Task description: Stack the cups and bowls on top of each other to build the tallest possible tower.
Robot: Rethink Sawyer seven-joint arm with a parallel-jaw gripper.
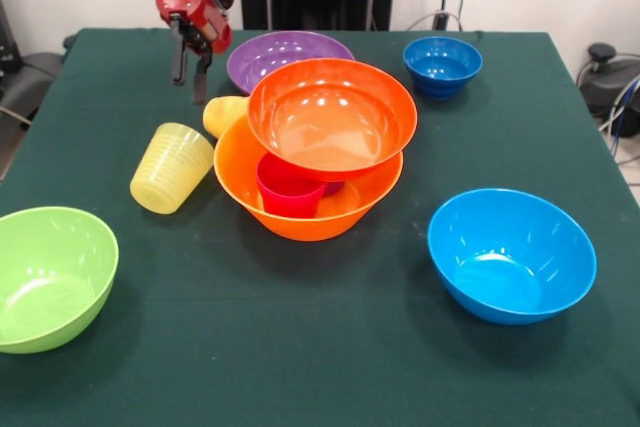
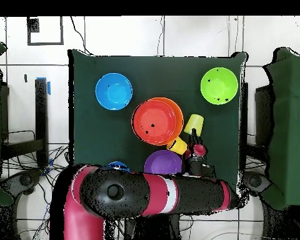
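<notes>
The tower stands mid-table: the large orange-yellow bowl (image 1: 300,223) (image 2: 178,112) holds a red-pink cup (image 1: 288,189), and the red-orange bowl (image 1: 332,117) (image 2: 155,122) rests tilted on top of them. Behind it is the purple bowl (image 1: 285,51) (image 2: 163,163). An orange-yellow cup (image 1: 224,113) (image 2: 177,146) and a ribbed pale yellow cup (image 1: 172,168) (image 2: 194,123) lie on their sides to the left of the tower. My gripper (image 1: 191,71) (image 2: 191,152) hangs open and empty above the cloth, just behind the pale yellow cup.
A lime green bowl (image 1: 50,277) (image 2: 219,85) sits at the front left and a light blue bowl (image 1: 511,253) (image 2: 114,91) at the front right. The small dark blue bowl (image 1: 442,66) (image 2: 118,165) is at the back right, partly under the arm in the overhead view.
</notes>
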